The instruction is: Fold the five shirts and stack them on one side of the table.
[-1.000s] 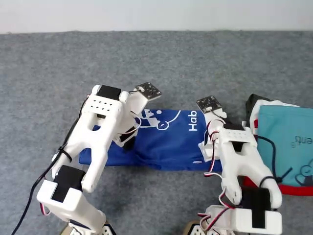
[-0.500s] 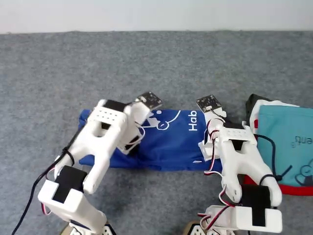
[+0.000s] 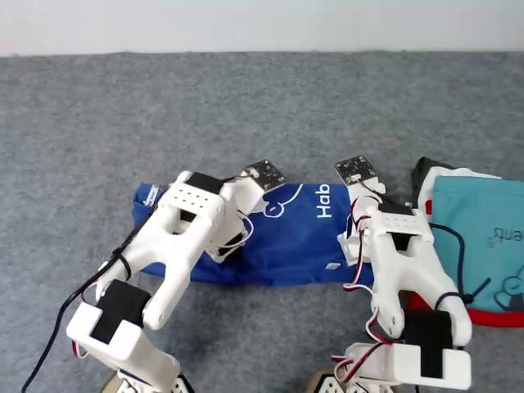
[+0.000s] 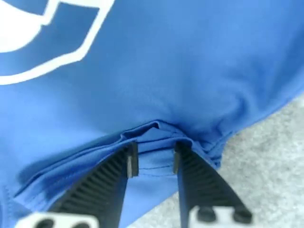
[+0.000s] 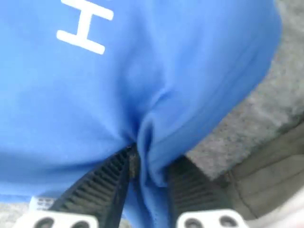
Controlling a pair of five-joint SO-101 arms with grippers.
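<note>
Honestly, the blue shirt point(image 3: 295, 237) lay as a long soft band across the grey table point(image 3: 246, 106), long axis side to side, layered near hem facing the arms, with the stack of folded shirts point(image 3: 479, 246) just beyond its right end. The right gripper point(image 5: 147, 166) had a puckered ridge of the thin cloth pinched tight at that end, while the left gripper point(image 4: 152, 159) sat over the hem further left, jaws only narrowly parted with fabric slack between them (no real grip, I'd guess).
</note>
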